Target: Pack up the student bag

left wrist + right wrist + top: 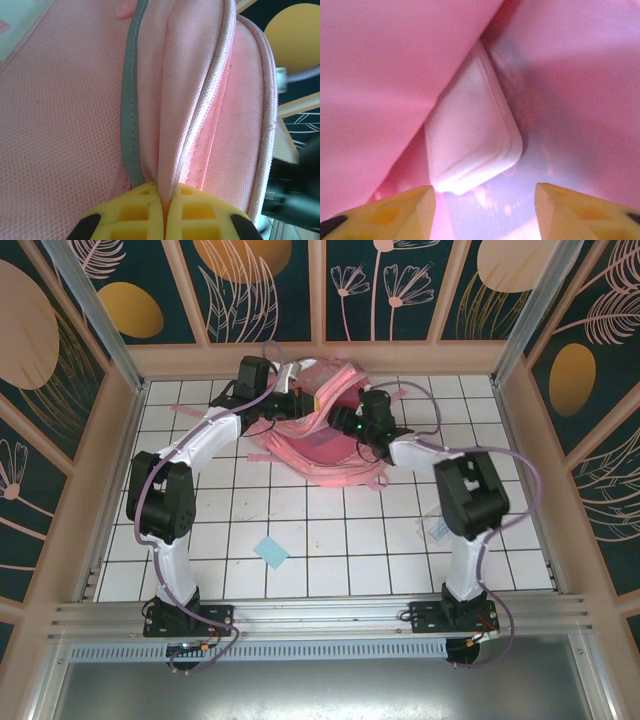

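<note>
The pink student bag (320, 445) lies at the back middle of the tiled table, its mouth pulled open. My left gripper (293, 400) holds the bag's upper edge; in the left wrist view its yellow fingers (137, 210) are pinched together on a fold of pink fabric (172, 150) beside a grey strip (131, 115). My right gripper (352, 425) reaches into the bag's opening. In the right wrist view its jaws (485, 210) stand apart inside the pink interior, and a pale flat rounded-corner case (470, 140) lies just beyond them, free of both fingers.
A small light-blue square (270, 551) lies on the tiles in front of the left arm. A small clear item (438, 530) sits near the right arm's base. Wooden walls (320, 360) close the table at the back and sides.
</note>
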